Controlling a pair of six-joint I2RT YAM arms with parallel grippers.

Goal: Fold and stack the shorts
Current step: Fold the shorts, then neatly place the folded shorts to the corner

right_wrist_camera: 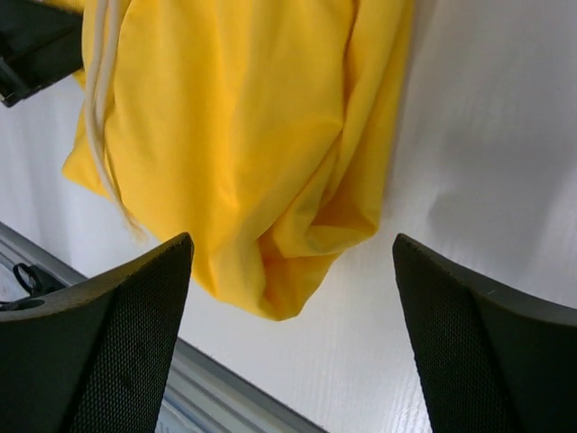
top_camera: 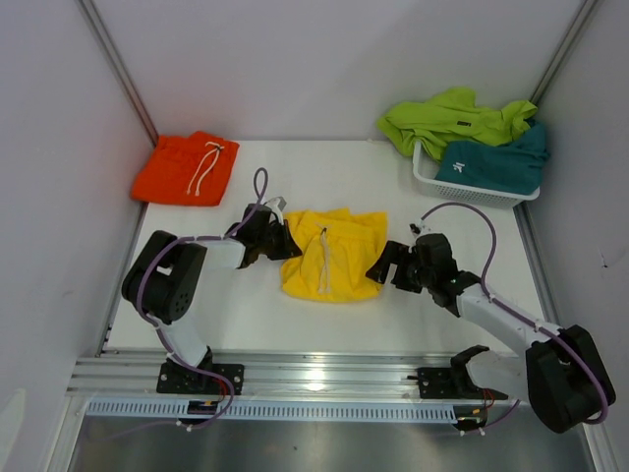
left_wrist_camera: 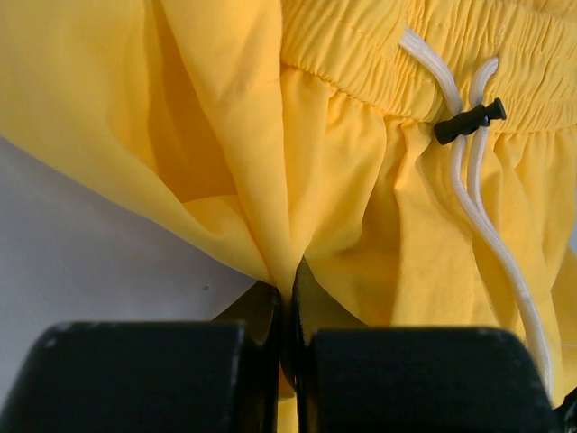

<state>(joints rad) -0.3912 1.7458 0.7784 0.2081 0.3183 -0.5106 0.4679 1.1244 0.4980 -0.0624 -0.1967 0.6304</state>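
Observation:
Yellow shorts (top_camera: 332, 254) lie crumpled in the middle of the table, their white drawstring (left_wrist_camera: 478, 207) running down the front. My left gripper (top_camera: 278, 239) is at their left edge, shut on a pinch of the yellow fabric (left_wrist_camera: 290, 271). To their right, my right gripper (top_camera: 385, 267) stands open, its fingers (right_wrist_camera: 117, 334) wide apart just short of the shorts' lower right corner (right_wrist_camera: 288, 280), touching nothing. Folded orange shorts (top_camera: 187, 167) rest at the back left. Lime green shorts (top_camera: 452, 116) and teal shorts (top_camera: 496, 162) lie in the basket.
A white mesh basket (top_camera: 432, 182) stands at the back right corner. Grey walls close in the table on the left, back and right. A metal rail (top_camera: 314, 379) runs along the near edge by the arm bases.

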